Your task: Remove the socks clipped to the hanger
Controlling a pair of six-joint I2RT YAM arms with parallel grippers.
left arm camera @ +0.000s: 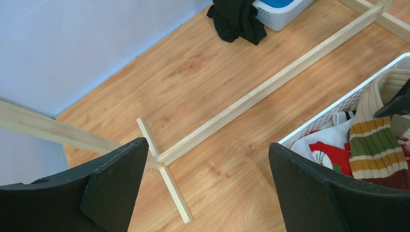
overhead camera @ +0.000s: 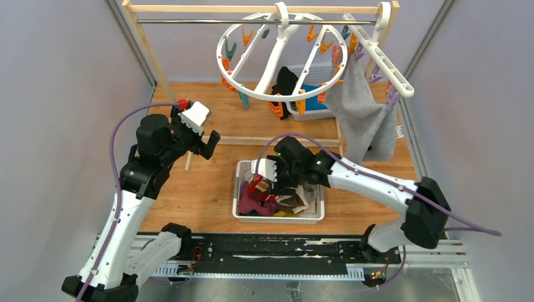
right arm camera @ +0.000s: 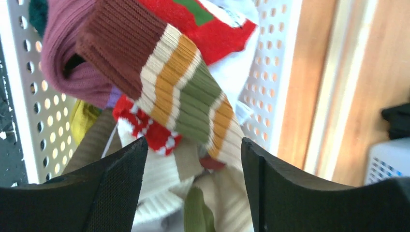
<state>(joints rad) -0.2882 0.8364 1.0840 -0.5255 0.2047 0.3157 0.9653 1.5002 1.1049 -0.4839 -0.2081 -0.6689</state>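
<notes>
Evidently the step in hand is leaving a sock in the basket (overhead camera: 280, 219), which sits on the tabletop by the middle of its near edge. The right pincer (right arm camera: 193, 142) hangs over it with jaws apart and nothing pinched. The striped sock (right arm camera: 188, 92) lies just below, across the other socks (overhead camera: 271, 201). To finish well, I would keep the jaws apart and lift straight up so that no ribbed cuff drags on a pad.

The left pincer (left arm camera: 208, 143) is wide and holds nothing, over bare wood toward the left edge. The striped sock is ribbed, banded brown, cream, orange and green, and looks soft and limp.

The hanger (overhead camera: 252, 94) hangs from the rail above the far edge. As far as the overhead view shows, its clips carry no socks.
</notes>
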